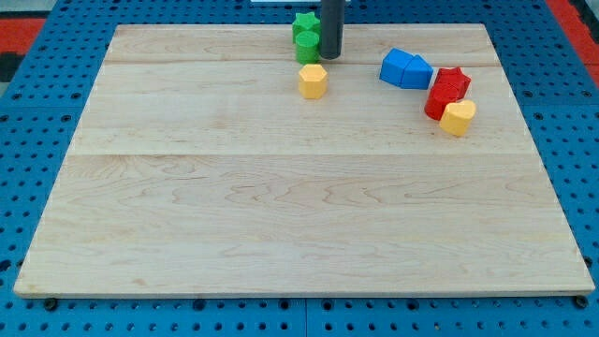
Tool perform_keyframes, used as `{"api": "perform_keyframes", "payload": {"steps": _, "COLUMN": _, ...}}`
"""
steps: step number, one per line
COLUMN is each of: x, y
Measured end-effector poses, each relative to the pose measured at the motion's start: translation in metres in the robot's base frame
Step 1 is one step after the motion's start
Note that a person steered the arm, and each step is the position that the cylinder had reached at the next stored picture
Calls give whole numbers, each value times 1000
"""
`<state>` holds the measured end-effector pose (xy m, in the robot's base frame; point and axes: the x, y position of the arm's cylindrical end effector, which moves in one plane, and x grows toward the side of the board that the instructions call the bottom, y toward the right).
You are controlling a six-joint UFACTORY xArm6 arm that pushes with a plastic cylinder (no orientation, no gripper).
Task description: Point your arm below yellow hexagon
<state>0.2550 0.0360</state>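
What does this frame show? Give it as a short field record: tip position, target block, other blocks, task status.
tip: my tip is near the view's top, just right of the green blocks
target: yellow hexagon, just below and slightly left of the tip
other blocks: blue block, red block, and a yellow block touching the red one, all at the view's right
surface: wooden board
status: tip is above the hexagon, not yet below it

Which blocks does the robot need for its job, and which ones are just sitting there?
Needed:
yellow hexagon
my tip, just above the hexagon, beside the green blocks

Just sitting there:
green blocks
blue blocks
red blocks
yellow heart block
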Motion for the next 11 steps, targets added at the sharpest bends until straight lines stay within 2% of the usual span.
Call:
{"api": "perform_keyframes", "payload": {"steps": 1, "x": 0, "y": -4}}
{"api": "perform_keyframes", "payload": {"steps": 2, "x": 23, "y": 4}}
{"api": "perform_keyframes", "payload": {"steps": 4, "x": 104, "y": 35}}
{"api": "perform_keyframes", "payload": {"steps": 5, "x": 117, "y": 27}}
{"api": "perform_keyframes", "payload": {"steps": 8, "x": 116, "y": 16}}
{"api": "perform_keyframes", "payload": {"steps": 9, "x": 115, "y": -9}}
{"api": "perform_keyframes", "payload": {"steps": 11, "x": 88, "y": -19}}
